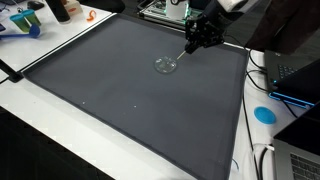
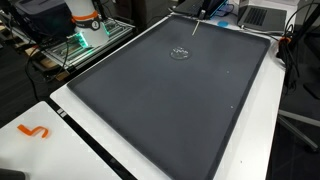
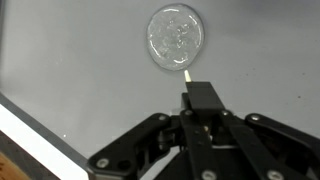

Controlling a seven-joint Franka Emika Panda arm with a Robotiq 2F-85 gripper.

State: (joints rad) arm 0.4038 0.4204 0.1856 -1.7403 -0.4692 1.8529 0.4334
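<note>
Right now I have the black Robotiq gripper (image 1: 203, 35) leaning down toward eight o'clock over the far side of the flat dark grey matte mat (image 1: 120, 95), its fingers pressed together and pinching a thin pale stick (image 3: 187, 72). In the wrist view the stick's tip points to twelve o'clock and reaches the near rim of the small round clear dish (image 3: 176, 37), though I cannot tell if they touch. Glossy and glinting, the dish lies flat on the mat, which is bordered by a smooth white tabletop (image 2: 60, 105).
</note>
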